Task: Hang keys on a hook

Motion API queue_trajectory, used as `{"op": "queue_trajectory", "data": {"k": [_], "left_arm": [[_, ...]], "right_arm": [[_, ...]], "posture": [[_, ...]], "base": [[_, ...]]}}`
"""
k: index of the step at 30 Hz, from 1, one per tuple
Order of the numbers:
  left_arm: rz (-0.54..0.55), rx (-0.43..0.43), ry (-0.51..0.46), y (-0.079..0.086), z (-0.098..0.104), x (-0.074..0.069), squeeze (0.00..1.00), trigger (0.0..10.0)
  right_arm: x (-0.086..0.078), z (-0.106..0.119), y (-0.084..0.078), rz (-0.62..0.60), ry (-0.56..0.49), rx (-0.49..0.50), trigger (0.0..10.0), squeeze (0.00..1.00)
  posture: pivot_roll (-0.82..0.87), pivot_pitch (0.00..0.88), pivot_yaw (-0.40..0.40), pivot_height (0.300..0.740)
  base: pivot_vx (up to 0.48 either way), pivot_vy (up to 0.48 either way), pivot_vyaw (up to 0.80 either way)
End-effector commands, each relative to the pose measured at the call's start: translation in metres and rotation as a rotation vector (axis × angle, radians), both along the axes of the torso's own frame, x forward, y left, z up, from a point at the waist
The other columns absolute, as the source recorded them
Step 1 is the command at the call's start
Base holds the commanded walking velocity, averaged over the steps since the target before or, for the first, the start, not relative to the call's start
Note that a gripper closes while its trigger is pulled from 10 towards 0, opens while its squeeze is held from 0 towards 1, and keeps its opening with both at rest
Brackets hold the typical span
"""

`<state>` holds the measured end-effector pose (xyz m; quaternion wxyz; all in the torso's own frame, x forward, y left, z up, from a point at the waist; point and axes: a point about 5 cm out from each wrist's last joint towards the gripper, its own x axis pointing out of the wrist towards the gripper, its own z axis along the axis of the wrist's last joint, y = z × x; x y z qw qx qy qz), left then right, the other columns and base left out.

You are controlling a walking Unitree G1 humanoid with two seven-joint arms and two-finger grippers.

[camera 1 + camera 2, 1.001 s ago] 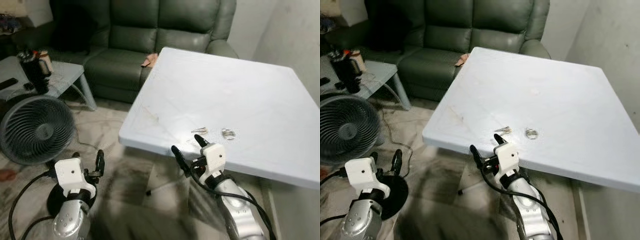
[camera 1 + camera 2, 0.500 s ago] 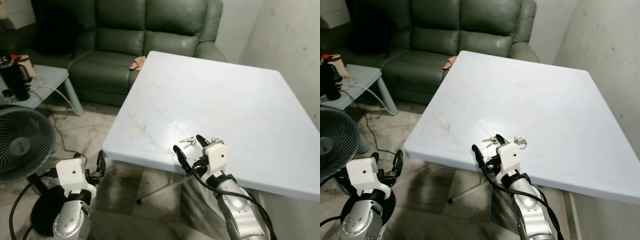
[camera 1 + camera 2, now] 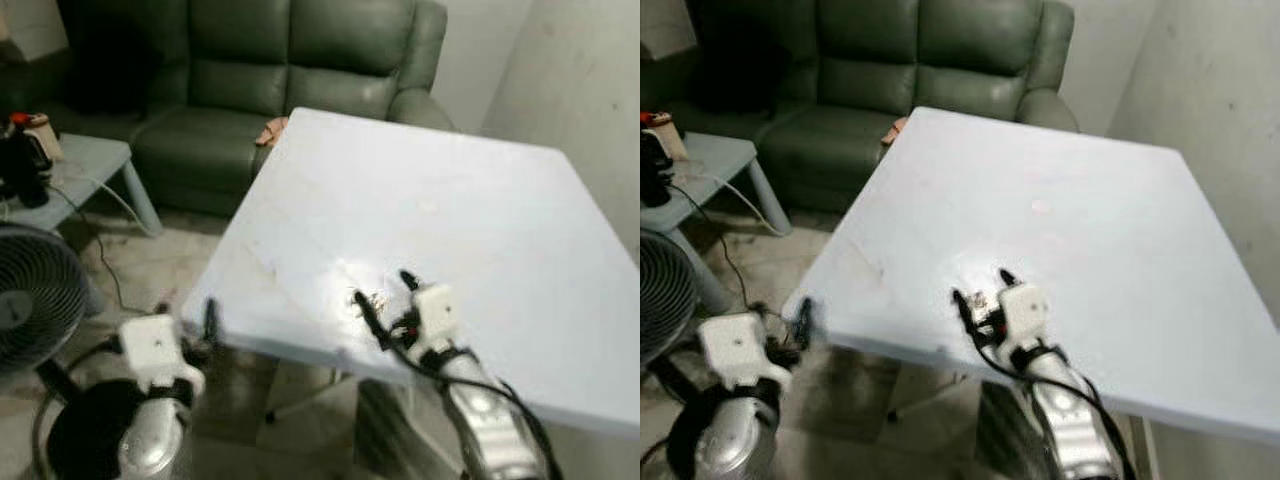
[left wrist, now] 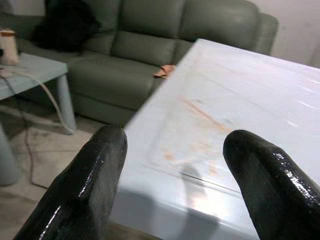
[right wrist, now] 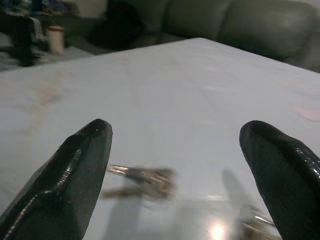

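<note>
Both fingers spread, the right end effector (image 3: 383,289) has advanced over the table (image 3: 480,200) — now straddling the keys (image 5: 142,179).

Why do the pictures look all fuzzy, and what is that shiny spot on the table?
Left and right eye views: everything is smeared, likely because the camera is moving. Right wrist view: the keys are blurry between the open right claw fingers, and a bright glare spot shines on the white table. Left wrist view: the table edge looks soft.
</note>
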<state>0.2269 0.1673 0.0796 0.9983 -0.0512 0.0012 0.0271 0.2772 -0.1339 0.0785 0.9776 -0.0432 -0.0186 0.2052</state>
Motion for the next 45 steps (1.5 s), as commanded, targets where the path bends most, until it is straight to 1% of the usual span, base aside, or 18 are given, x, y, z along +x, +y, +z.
{"op": "queue_trajectory", "data": {"k": [1,4,5,6,7,12,15,18,23,24,25,26,28,33,39,43,44,45], "left_arm": [[0.005,0.022,-0.008,0.004,0.002,-0.001,0.00,10.0],[0.005,0.026,-0.005,0.004,0.002,-0.001,0.00,10.0],[-0.047,0.052,-0.012,-0.003,0.003,0.000,0.00,10.0],[-0.138,0.100,-0.022,-0.014,0.004,0.002,0.00,10.0],[-0.145,0.102,-0.022,-0.015,0.004,0.002,0.00,10.0],[-0.212,0.136,-0.033,-0.026,0.004,0.002,0.00,10.0],[-0.243,0.138,-0.034,-0.031,0.004,0.001,0.00,10.0],[-0.281,0.168,-0.039,-0.036,0.004,0.000,0.00,10.0],[-0.302,0.177,-0.038,-0.038,0.004,-0.002,0.00,10.0],[-0.309,0.180,-0.035,-0.039,0.004,-0.002,0.00,10.0],[-0.330,0.190,-0.032,-0.042,0.002,-0.003,0.00,10.0],[-0.330,0.190,-0.032,-0.042,0.002,-0.003,0.00,10.0],[-0.368,0.193,-0.023,-0.047,0.000,-0.004,0.00,10.0],[-0.401,0.193,-0.013,-0.051,-0.003,-0.005,0.00,10.0],[-0.418,0.189,-0.013,-0.055,-0.002,-0.007,0.00,10.0],[-0.419,0.189,-0.013,-0.055,-0.002,-0.007,0.00,10.0],[-0.422,0.187,-0.010,-0.057,-0.003,-0.010,0.00,10.0],[-0.421,0.180,-0.002,-0.060,-0.005,-0.015,0.00,10.0]], "right_arm": [[0.001,0.001,0.004,0.007,-0.001,-0.007,10.0,0.00],[0.001,0.001,0.004,0.004,0.005,-0.005,10.0,0.00],[0.005,0.002,0.003,-0.001,0.006,-0.047,10.0,0.00],[0.011,0.006,0.002,0.011,-0.005,-0.082,10.0,0.00],[0.011,0.007,0.002,0.020,-0.013,-0.069,10.0,0.00],[0.014,0.009,-0.003,0.008,0.006,-0.066,10.0,0.00],[0.015,0.009,-0.003,0.003,0.009,-0.073,10.0,0.00],[0.016,0.009,0.000,0.016,0.024,-0.063,10.0,0.00],[0.020,0.008,0.003,0.014,0.062,-0.069,10.0,0.00],[0.021,0.009,0.005,0.015,0.054,-0.084,10.0,0.00],[0.025,0.008,0.005,-0.007,0.079,-0.109,10.0,0.00],[0.025,0.008,0.005,-0.007,0.079,-0.109,10.0,0.00],[0.031,0.008,0.008,-0.020,0.103,-0.123,10.0,0.00],[0.041,0.011,0.015,-0.030,0.120,-0.163,10.0,0.00],[0.045,0.015,0.018,-0.031,0.128,-0.143,10.0,0.00],[0.046,0.014,0.018,-0.034,0.130,-0.146,10.0,0.00],[0.044,0.013,0.016,-0.038,0.146,-0.143,10.0,0.00],[0.041,0.010,0.014,-0.045,0.171,-0.133,10.0,0.00]], "posture": [[-0.03,0.000,-0.061,0.740],[-0.03,0.000,-0.061,0.740],[-0.04,0.000,-0.067,0.740],[-0.04,0.000,-0.067,0.740],[-0.04,0.000,-0.067,0.740],[-0.04,0.000,-0.071,0.740],[-0.04,0.000,-0.071,0.740],[-0.04,0.000,-0.072,0.740],[-0.04,0.000,-0.073,0.740],[-0.04,0.000,-0.073,0.740],[-0.04,0.000,-0.073,0.740],[-0.04,0.000,-0.073,0.740],[-0.04,0.000,-0.074,0.740],[-0.04,0.010,-0.075,0.740],[-0.03,0.021,-0.080,0.740],[-0.04,0.024,-0.081,0.740],[-0.04,0.046,-0.094,0.740],[-0.04,0.049,-0.096,0.740]], "base": [[0.000,0.000,0.00],[0.000,0.000,0.00],[0.000,0.000,0.00],[0.000,0.000,0.00],[0.000,0.000,0.00],[0.000,0.000,0.00],[0.000,0.000,0.00],[0.000,0.000,0.00],[0.000,0.000,0.00],[0.000,0.000,0.00],[0.000,0.000,0.00],[0.000,0.000,0.00],[0.000,0.000,0.00],[0.000,0.000,0.00],[0.000,0.000,0.00],[0.000,0.000,0.00],[0.000,0.000,0.00],[0.000,0.000,0.00]]}}
